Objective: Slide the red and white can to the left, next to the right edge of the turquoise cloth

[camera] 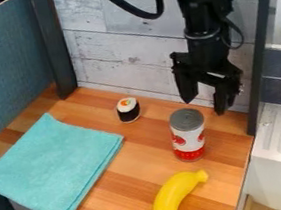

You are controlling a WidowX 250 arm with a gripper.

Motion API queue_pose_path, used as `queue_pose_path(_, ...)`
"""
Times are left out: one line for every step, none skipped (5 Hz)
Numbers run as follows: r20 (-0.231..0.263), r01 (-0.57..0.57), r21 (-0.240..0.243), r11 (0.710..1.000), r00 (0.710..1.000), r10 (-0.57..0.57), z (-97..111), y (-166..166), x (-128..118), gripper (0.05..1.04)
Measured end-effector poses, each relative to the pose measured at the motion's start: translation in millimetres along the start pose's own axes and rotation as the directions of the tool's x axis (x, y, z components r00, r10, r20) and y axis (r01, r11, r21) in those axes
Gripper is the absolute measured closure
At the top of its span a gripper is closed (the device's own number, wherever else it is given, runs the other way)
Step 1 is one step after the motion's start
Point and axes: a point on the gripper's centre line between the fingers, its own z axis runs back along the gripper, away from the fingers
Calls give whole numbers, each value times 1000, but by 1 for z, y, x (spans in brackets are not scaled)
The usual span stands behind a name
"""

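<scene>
Gripper: black two-finger gripper [205, 107] hanging over the rear right of the wooden counter [125, 180], its fingers pointing down and spread apart.
Can: red-and-white cylindrical can with a grey top [188, 138], upright on the wood, just in front of the gripper, nearer the camera.
Label: white above, red below, with round red shapes; finer marks are too small to make out.
Sushi: toy sushi roll, white, black and orange [128, 110], left of the can and farther back.
Banana: yellow curved banana [174, 198], in front of the can, its lower end at the picture's bottom edge.
Cloth: folded turquoise cloth [53, 164], flat at left, overhanging the counter's front edge.
Cut off: the black arm [204, 15], at the top edge.
</scene>
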Motion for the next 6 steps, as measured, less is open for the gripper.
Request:
queue_pose_path(2,17,7,1000,1000,-17,-1,0,0,85)
queue_pose_path(-20,26,2,1000,999,-26,-8,2,-8,85)
queue_pose_path(-44,18,4,1000,999,-18,-21,8,-15,85)
queue_pose_path(-83,-5,10,1000,997,6,-34,17,-26,85)
queue_pose_path(-141,-15,41,999,990,21,-41,31,-43,85)
queue_pose_path(-194,-19,53,998,980,29,-40,41,-60,85)
